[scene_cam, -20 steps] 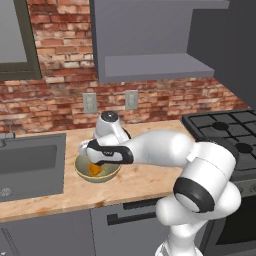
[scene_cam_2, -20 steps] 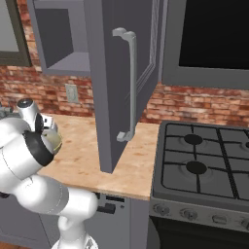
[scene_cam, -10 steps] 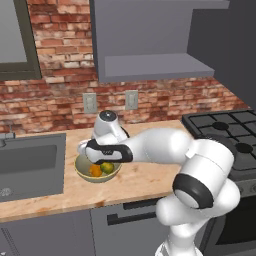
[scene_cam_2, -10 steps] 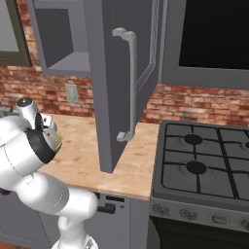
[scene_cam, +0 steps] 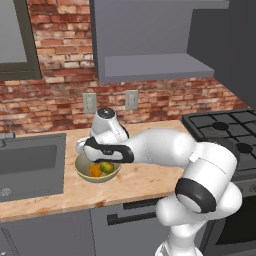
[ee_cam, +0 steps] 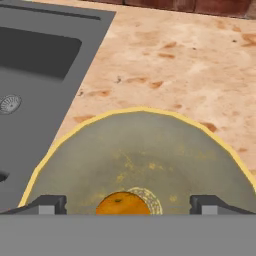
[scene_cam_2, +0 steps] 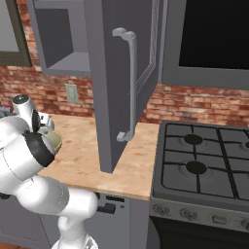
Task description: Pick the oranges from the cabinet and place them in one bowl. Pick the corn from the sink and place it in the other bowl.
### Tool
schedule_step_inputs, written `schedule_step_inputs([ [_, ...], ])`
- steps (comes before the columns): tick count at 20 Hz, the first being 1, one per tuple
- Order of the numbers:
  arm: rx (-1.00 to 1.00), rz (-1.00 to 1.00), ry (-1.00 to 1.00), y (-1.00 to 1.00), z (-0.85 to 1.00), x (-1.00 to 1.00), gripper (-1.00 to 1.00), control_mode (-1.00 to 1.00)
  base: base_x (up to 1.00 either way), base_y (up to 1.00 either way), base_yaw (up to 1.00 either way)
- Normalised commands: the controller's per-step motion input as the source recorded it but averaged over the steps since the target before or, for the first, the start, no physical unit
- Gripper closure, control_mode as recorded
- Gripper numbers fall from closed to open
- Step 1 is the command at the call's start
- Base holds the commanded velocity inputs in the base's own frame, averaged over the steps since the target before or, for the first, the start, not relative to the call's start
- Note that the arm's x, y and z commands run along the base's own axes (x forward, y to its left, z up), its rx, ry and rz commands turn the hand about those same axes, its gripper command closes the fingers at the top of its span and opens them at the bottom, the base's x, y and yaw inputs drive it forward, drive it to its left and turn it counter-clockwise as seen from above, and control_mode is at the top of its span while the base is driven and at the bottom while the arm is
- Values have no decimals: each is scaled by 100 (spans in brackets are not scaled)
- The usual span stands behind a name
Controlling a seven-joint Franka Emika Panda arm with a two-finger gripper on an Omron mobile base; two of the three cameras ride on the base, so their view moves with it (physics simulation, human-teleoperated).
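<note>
Above, the gripper [ee_cam: 128, 204] hangs spread wide and empty over the bowl [scene_cam: 98, 170] beside the sink [scene_cam: 30, 165]; both oranges [scene_cam: 100, 168] lie inside it.

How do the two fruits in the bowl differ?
The orange fruit is bright orange; the green fruit is yellow-green. In the left base view the orange one lies nearer the sink, the green one nearer the stove. Both are small, round, and rest inside the bowl, free of the open pincer.
</note>
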Motion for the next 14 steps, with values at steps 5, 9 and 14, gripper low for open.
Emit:
schedule_step_inputs([
  [5, 0, 0, -1, 3, 24, -58, -100, -100, 0, 0, 0],
  [9, 0, -4, -2, -1, 17, -81, -100, -100, 0, 0, 0],
  [14, 0, -16, -1, -49, 8, -65, -100, -100, 0, 0, 0],
])
